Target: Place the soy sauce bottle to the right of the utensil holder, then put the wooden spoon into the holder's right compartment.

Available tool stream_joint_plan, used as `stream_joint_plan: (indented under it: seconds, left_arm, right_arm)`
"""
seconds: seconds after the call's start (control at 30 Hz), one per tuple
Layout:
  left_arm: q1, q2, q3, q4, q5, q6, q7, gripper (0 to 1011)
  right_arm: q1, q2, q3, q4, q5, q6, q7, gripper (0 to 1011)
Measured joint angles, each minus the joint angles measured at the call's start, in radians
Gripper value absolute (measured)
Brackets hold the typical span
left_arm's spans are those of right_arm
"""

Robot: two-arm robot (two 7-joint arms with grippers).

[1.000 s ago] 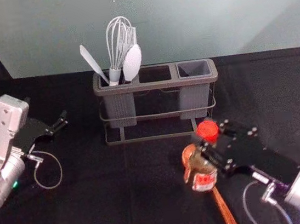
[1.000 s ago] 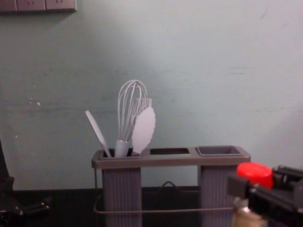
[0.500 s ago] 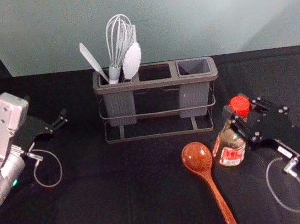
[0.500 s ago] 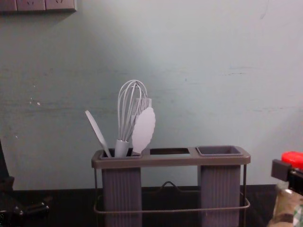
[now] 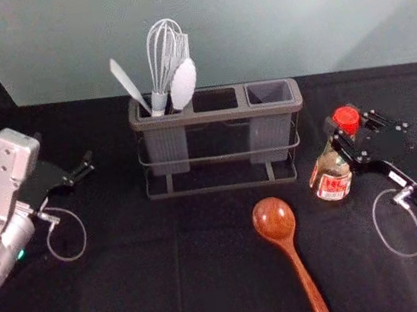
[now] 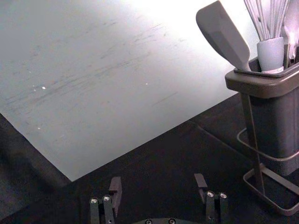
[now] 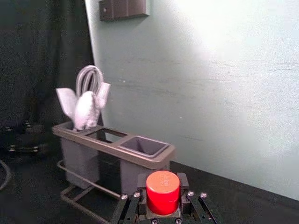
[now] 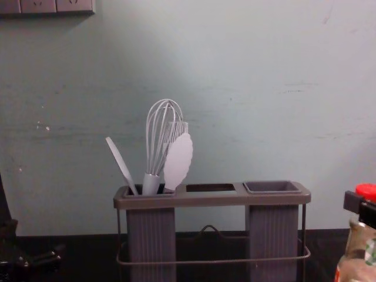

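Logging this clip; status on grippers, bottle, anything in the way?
Right gripper holds bottle, right of holder. Left gripper open, left of holder. Wooden spoon lies in front. Utensils in left compartment, clear of bottle.

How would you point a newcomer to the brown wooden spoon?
Start at the grey, three-slot utensil holder by the pale wall. On the black surface in front of it lies the glossy brown wooden spoon, round bowl towards the holder. Unlike the holder's pale utensils, it lies flat.

Scuffed gry-grn wall [image 8: 247,76], elec. outlets [image 8: 46,6], blk cloth-covd. tbl. [image 5: 128,305], dk. drape [image 7: 42,56]
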Motion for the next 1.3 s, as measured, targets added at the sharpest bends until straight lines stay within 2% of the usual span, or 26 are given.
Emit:
stream_joint_plan:
  seconds: [0.43,0.73,1.3]
  left_arm:
    - [0.0,0.0,0.0,0.0,0.0,0.0,0.0,1011]
    - [0.0,0.0,0.0,0.0,0.0,0.0,0.0,1011]
    - [0.0,0.0,0.0,0.0,0.0,0.0,0.0,1011]
  right_arm:
    - [0.134,-0.052,-0.024,0.158,-0.022,0.018,-0.005,383]
    - [0.194,-0.079,-0.033,0.233,-0.022,0.023,-0.001,382]
    - [0.248,-0.099,-0.042,0.28,-0.018,0.027,0.003,382]
